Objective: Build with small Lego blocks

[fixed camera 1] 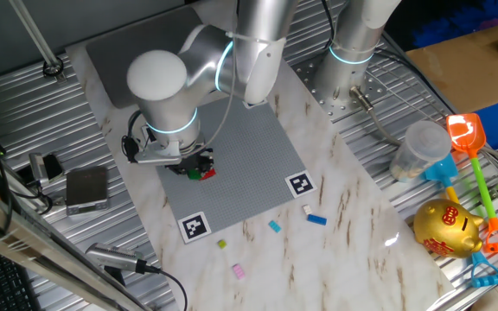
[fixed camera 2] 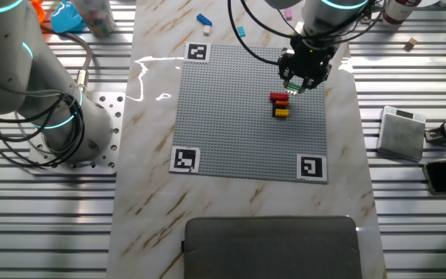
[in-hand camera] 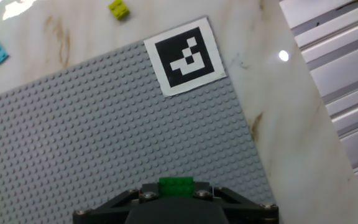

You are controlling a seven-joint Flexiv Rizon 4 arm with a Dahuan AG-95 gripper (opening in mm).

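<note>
My gripper [in-hand camera: 176, 191] is shut on a green small Lego block [in-hand camera: 176, 184], held between the jaws just above the grey studded plate [in-hand camera: 104, 124]. In the other fixed view the gripper [fixed camera 2: 295, 82] hangs right beside a small stack on the plate [fixed camera 2: 231, 124]: a red block [fixed camera 2: 279, 98] over a yellow one [fixed camera 2: 282, 113], with an orange one between them. In the one fixed view the gripper [fixed camera 1: 197, 166] is low over the plate's [fixed camera 1: 249, 147] left part, partly hiding the stack.
Loose blocks lie on the marble past the plate's edge: blue [fixed camera 1: 317, 219], light blue [fixed camera 1: 275, 226], white [fixed camera 1: 306, 208], yellow-green [fixed camera 1: 222, 244], pink [fixed camera 1: 239, 271]. Marker squares [in-hand camera: 185, 56] sit at the plate's corners. Toys and a golden piggy bank [fixed camera 1: 446, 229] stand to the right.
</note>
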